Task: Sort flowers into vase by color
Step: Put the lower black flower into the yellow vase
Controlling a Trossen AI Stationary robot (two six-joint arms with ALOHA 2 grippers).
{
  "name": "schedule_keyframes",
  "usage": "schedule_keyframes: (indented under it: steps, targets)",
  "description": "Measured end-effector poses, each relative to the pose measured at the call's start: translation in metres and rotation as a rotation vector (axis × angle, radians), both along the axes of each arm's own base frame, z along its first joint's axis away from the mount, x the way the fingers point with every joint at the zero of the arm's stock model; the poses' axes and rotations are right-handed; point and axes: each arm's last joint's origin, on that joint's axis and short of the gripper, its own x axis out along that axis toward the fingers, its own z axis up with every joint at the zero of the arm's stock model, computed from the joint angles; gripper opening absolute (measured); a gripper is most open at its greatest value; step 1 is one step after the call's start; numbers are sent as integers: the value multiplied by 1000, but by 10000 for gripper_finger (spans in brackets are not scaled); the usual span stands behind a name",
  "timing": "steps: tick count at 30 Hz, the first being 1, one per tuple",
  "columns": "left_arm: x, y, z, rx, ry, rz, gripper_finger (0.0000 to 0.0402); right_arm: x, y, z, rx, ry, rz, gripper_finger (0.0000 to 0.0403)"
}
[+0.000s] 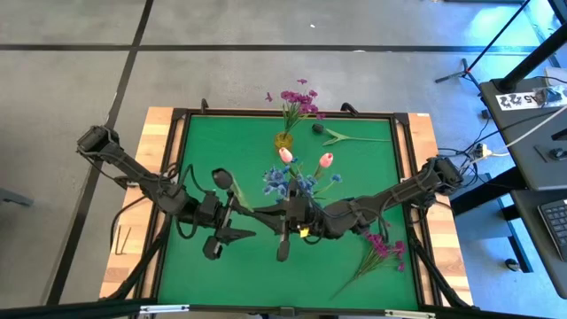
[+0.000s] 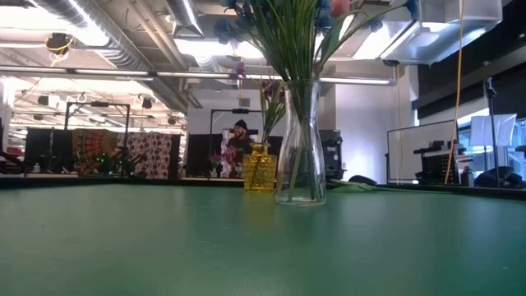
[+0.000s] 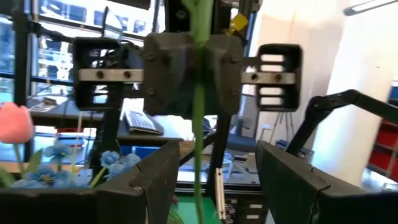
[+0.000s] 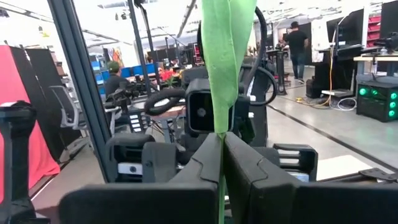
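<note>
I am pinching a green stem (image 4: 221, 174) in my right gripper (image 1: 306, 232) at mid-table, just in front of the vase (image 2: 299, 140); my left gripper (image 1: 241, 213) is facing it half open, so I should centre on the stem before closing

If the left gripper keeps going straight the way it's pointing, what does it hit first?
Most likely the green stem pinched in the right gripper, which faces the open left gripper head-on, the stem lined up between its fingers. Depth is unclear.

In the low view the clear vase's (image 2: 300, 140) blossoms are cut off at the top edge. The stem's (image 4: 222, 186) bloom lies beyond both wrist views.
</note>
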Motion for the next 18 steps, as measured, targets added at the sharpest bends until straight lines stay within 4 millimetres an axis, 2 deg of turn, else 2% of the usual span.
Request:
schedule_keyframes:
  steps: [13, 18]
  targets:
    - [5, 10, -1, -3, 10, 48, 205, 0, 1, 3, 9, -28, 26, 7]
    - [6, 11, -1, -7, 6, 52, 184, 1, -2, 3, 9, -28, 19, 7]
